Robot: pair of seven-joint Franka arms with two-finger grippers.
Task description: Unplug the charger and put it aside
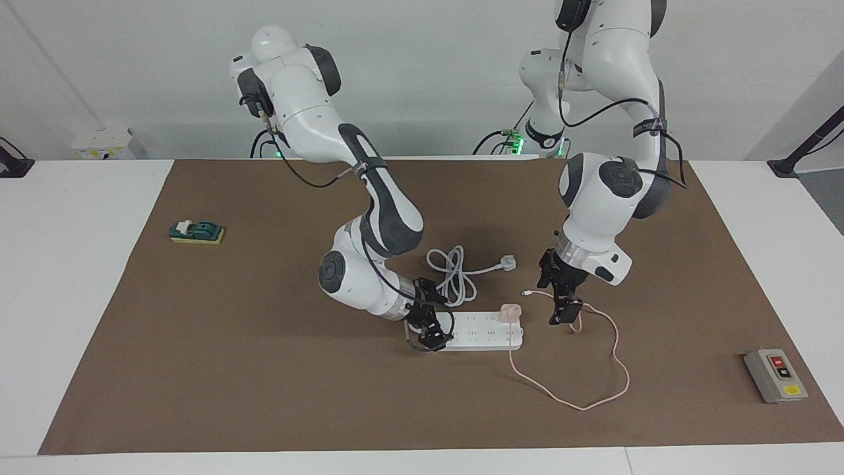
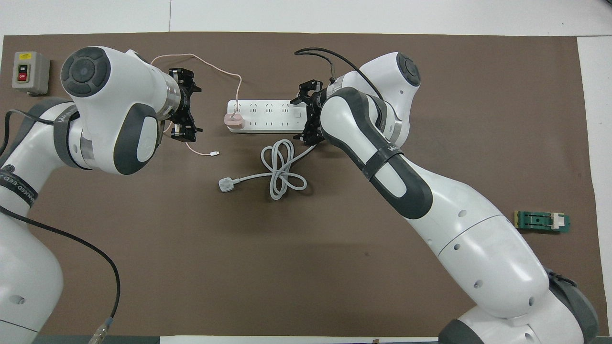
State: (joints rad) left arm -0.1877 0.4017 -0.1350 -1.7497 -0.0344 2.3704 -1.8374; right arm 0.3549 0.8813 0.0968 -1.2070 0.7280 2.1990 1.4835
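Observation:
The charger [image 1: 510, 312] [image 2: 234, 120], a small pale pink cube, is plugged into the white power strip [image 1: 484, 333] [image 2: 267, 117] at its end toward the left arm. Its thin pink cable [image 1: 613, 359] [image 2: 210, 64] loops over the mat farther from the robots. My left gripper [image 1: 559, 288] [image 2: 191, 106] is open and empty, low beside the charger, over the cable and apart from the cube. My right gripper [image 1: 428, 320] [image 2: 307, 116] is open around the strip's other end, one finger on each long side.
The strip's thick white cord [image 1: 452, 274] [image 2: 282, 169] lies coiled nearer the robots, ending in a white plug [image 1: 506, 263] [image 2: 225, 185]. A grey button box [image 1: 776, 375] [image 2: 30, 72] sits at the left arm's end. A green block [image 1: 196, 231] [image 2: 542, 221] sits at the right arm's end.

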